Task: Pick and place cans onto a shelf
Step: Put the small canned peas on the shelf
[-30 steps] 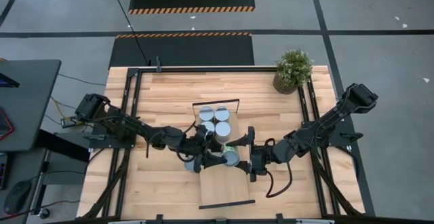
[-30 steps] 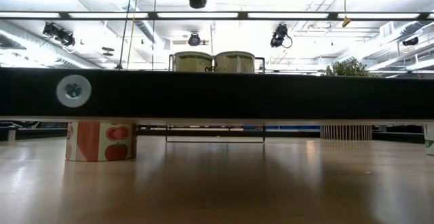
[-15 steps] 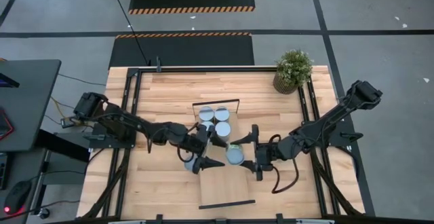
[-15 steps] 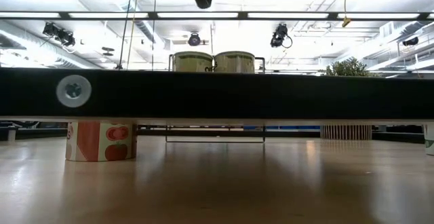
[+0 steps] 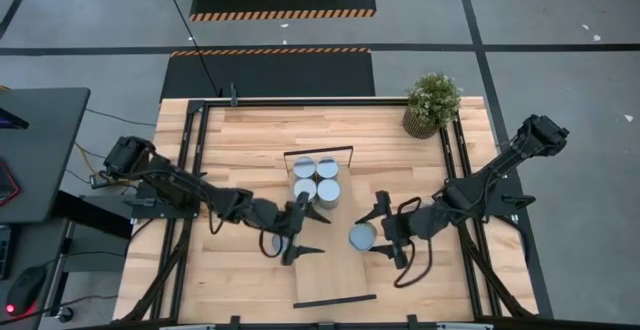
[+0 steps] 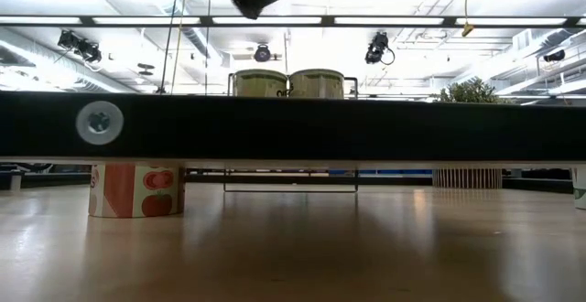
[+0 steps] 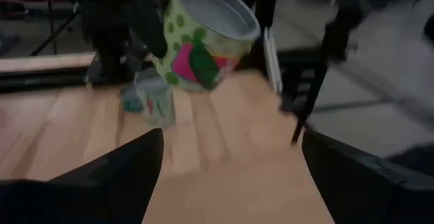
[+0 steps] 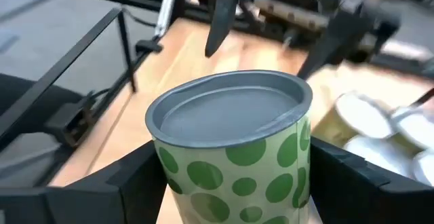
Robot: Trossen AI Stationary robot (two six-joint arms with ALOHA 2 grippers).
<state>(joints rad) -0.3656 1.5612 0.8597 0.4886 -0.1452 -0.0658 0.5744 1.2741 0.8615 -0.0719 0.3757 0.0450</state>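
A pale shelf (image 5: 330, 270) on the wooden table (image 5: 250, 130) carries four cans (image 5: 316, 180).

The can (image 8: 230, 149) between the right gripper's (image 5: 377, 226) dark jaws has a pale cream label with green polka dots, a pink and green picture on one side, and a flat grey lid. A can (image 6: 136, 189) standing on the pale wood surface (image 6: 293, 247) wears a red and white label with tomatoes. The shelf (image 5: 331, 270) is pale wood with black frame bars.
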